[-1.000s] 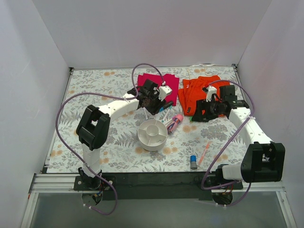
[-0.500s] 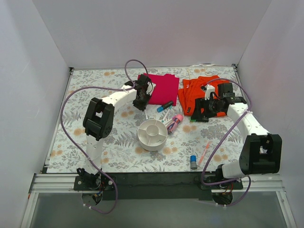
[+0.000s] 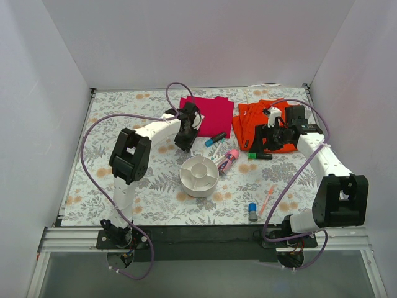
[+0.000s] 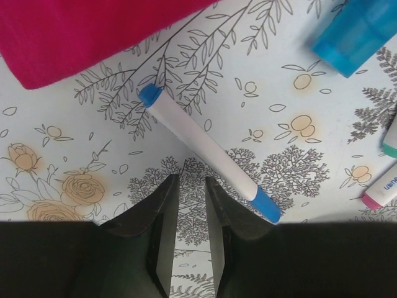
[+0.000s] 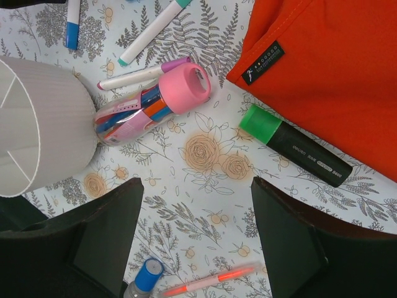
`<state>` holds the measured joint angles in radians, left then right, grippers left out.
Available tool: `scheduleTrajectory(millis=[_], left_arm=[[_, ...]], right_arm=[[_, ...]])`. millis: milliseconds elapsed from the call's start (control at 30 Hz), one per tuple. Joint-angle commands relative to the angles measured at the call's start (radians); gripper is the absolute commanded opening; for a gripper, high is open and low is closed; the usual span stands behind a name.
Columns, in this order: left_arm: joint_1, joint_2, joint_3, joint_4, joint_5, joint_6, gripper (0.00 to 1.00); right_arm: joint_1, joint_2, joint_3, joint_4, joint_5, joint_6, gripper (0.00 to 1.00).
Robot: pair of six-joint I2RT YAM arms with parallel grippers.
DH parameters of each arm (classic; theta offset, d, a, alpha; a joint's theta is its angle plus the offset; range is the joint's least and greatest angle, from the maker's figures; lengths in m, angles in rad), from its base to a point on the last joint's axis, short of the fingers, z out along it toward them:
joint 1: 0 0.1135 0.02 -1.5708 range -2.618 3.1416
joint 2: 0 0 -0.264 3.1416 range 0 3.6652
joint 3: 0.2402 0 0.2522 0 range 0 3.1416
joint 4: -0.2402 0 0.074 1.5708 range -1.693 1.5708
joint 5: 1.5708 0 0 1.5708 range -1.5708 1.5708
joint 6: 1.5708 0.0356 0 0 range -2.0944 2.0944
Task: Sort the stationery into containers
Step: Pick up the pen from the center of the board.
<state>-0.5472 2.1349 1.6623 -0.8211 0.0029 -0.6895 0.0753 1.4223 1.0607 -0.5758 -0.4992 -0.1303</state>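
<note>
Right gripper (image 5: pixel 197 233) fingers spread wide, nothing between them. White organizer (image 5: pixel 37 124) at left edge; pink-capped tube (image 5: pixel 152 104) touching it. Green-capped black marker (image 5: pixel 296 153) beside orange cloth (image 5: pixel 329 68), upper right.

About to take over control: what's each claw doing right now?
Left claw: nearly shut, holding nothing, just beside the white marker.
Right claw: open wide, empty, over the green-capped marker.
</note>
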Motion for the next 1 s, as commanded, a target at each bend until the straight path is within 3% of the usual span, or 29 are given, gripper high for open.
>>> scheduleTrajectory(millis=[0, 100, 200, 333, 367, 467, 567, 667, 800, 967], left_arm=[[-0.011, -0.032, 0.02, -0.015, 0.039, 0.03, 0.25], [-0.014, -0.017, 0.097, -0.096, 0.014, 0.152, 0.31], [0.024, -0.104, 0.077, -0.071, 0.089, 0.425, 0.34], [0.114, -0.269, -0.044, -0.038, 0.411, 0.854, 0.42], [0.143, -0.323, -0.105, -0.035, 0.455, 1.034, 0.47], [0.17, -0.325, -0.153, -0.07, 0.512, 1.322, 0.5], [0.206, -0.253, -0.096, -0.188, 0.61, 1.517, 0.49], [0.217, -0.219, -0.033, -0.239, 0.674, 1.593, 0.49], [0.217, -0.239, -0.136, -0.048, 0.677, 1.672, 0.51], [0.217, -0.213, -0.141, 0.022, 0.695, 1.723, 0.54]], right_arm=[[0.004, -0.023, 0.01, 0.016, -0.002, -0.002, 0.79], [0.004, -0.037, 0.01, 0.011, 0.008, -0.006, 0.79], [0.004, -0.051, 0.001, -0.001, 0.013, -0.023, 0.79], [0.004, -0.06, -0.027, -0.001, 0.005, -0.025, 0.79], [0.004, -0.06, -0.031, 0.001, 0.004, -0.022, 0.79], [0.004, -0.054, -0.038, 0.007, -0.01, -0.022, 0.79], [0.004, -0.048, -0.027, 0.007, -0.01, -0.031, 0.79], [0.006, -0.048, -0.024, 0.005, -0.001, -0.043, 0.79], [0.004, -0.052, -0.039, 0.007, -0.004, -0.043, 0.79], [0.004, -0.056, -0.062, 0.008, -0.009, -0.045, 0.79]])
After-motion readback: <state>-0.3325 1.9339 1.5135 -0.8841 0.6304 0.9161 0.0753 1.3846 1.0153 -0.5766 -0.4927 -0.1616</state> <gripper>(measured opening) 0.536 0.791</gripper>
